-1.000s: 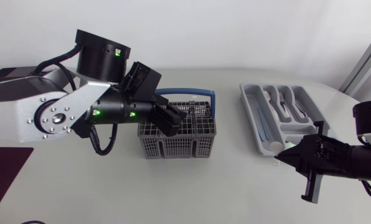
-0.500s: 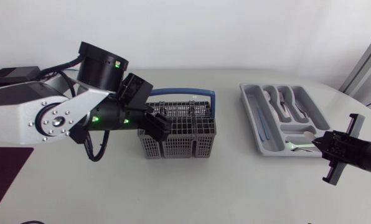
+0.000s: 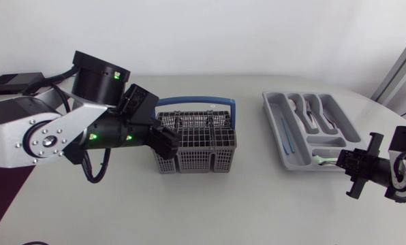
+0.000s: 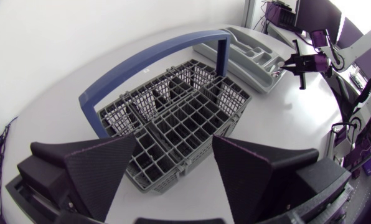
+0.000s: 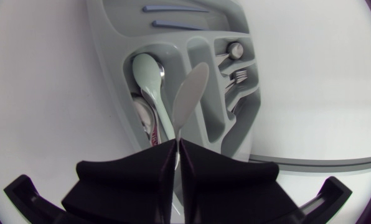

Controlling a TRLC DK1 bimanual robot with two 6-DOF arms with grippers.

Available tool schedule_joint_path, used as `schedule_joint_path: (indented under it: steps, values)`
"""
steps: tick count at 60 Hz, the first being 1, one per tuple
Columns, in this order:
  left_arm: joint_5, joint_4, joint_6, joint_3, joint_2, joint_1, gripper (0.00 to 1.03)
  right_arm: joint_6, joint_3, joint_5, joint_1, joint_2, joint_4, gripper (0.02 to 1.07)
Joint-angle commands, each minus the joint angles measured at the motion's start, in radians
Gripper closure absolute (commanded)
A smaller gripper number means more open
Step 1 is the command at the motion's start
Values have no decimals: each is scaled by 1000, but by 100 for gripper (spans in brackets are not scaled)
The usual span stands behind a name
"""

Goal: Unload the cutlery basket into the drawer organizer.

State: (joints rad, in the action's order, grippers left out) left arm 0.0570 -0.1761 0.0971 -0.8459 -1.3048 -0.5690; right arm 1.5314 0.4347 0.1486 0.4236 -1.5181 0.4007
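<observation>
The grey cutlery basket with a blue handle stands mid-table and looks empty in the left wrist view. My left gripper is at its front left corner, open, and the basket lies just ahead of its fingers. The grey drawer organizer at the right holds cutlery. My right gripper is at its near end, shut on a spoon whose bowl hangs over the spoon compartment.
A black box lies at the table's far left corner and a dark mat at the left front. Forks and knives lie in the organizer's other slots. The table's curved right edge runs close to my right arm.
The left gripper has drawn back off the basket toward its front left and opened. The right arm has swung from the organizer's front to its right, carrying the spoon.
</observation>
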Motion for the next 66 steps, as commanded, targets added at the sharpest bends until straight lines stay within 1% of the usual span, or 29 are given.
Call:
schedule_joint_path:
  steps: [1,4,8,9,10,14,17,21,26,30,36,42,47,52,57,58,62,66]
  values:
    - [-6,-3,-7,28,18,14,5,29,-27,-15,-19,-33,36,80]
    - [-6,-3,-4,27,18,17,5,22,-27,-24,-26,-42,41,69]
    - [-5,-3,-2,27,21,18,5,16,-27,-30,-34,-44,43,58]
    - [-6,-3,0,27,22,18,5,13,-27,-30,-34,-44,44,51]
    - [-6,-3,0,27,22,18,5,12,-27,-30,-34,-42,44,48]
    - [-8,-5,0,27,25,21,5,4,-25,-32,-34,-34,44,27]
    - [-13,-5,3,28,30,21,5,-7,-24,-32,-34,-25,44,20]
    - [-20,-10,6,31,39,24,5,-16,-25,-32,-34,4,43,15]
    - [-22,-14,10,39,58,35,5,-43,-27,-29,-36,72,24,12]
    - [-22,-20,18,44,73,50,5,-73,-25,-29,-55,148,-33,11]
    - [-22,-22,30,67,98,78,5,-166,-16,-21,-115,299,-194,10]
    - [-22,-22,35,91,118,95,5,-292,6,-7,-223,455,-385,10]
    - [-22,-20,38,105,124,115,5,-402,26,-1,-333,532,-485,10]
    - [-20,-13,39,120,124,123,5,-548,72,11,-442,553,-571,10]
    - [-20,7,39,143,124,124,5,-689,116,26,-551,546,-605,10]
    - [-20,21,39,153,121,124,5,-745,136,34,-594,529,-615,10]
    - [-20,43,39,166,113,124,5,-809,157,34,-643,493,-609,10]
    - [-20,63,39,176,85,127,5,-899,199,42,-697,414,-582,10]
